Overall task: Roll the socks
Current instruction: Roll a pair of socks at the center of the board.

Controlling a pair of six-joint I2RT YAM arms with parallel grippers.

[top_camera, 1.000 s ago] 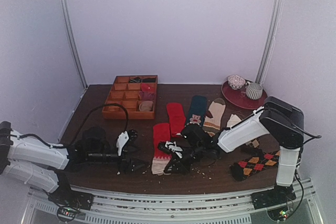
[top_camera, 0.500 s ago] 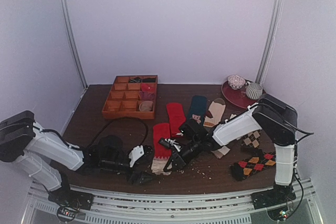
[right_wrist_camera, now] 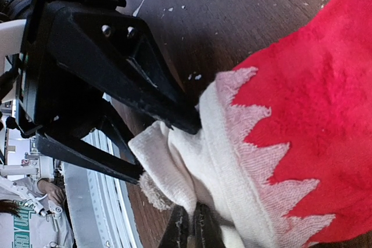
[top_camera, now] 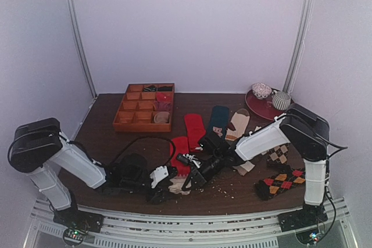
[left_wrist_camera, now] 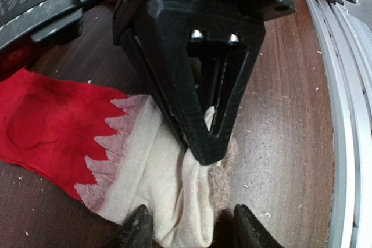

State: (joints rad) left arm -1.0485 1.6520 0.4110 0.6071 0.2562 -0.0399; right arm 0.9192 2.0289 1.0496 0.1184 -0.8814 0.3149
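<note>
The red sock (top_camera: 179,146) with a cream patterned end (left_wrist_camera: 168,201) lies at the front middle of the table. My right gripper (right_wrist_camera: 190,230) is shut on a pinch of the cream end (right_wrist_camera: 192,161), seen in the top view (top_camera: 190,173). My left gripper (left_wrist_camera: 195,227) is open, its two fingertips either side of the same cream end; in the top view it (top_camera: 164,179) sits just left of the right gripper. Another red sock (top_camera: 195,129), a dark teal sock (top_camera: 218,120), a beige striped sock (top_camera: 238,125) and an argyle sock (top_camera: 282,182) lie flat further back and right.
A wooden compartment tray (top_camera: 145,114) stands at the back left. A red plate (top_camera: 268,108) with two cups is at the back right. A second patterned sock (top_camera: 279,155) lies under the right arm. The metal rail (left_wrist_camera: 349,143) runs along the near table edge.
My left arm has moved a little further right until its open gripper straddles the cream end. My right gripper has stayed on the sock, shifting slightly back.
</note>
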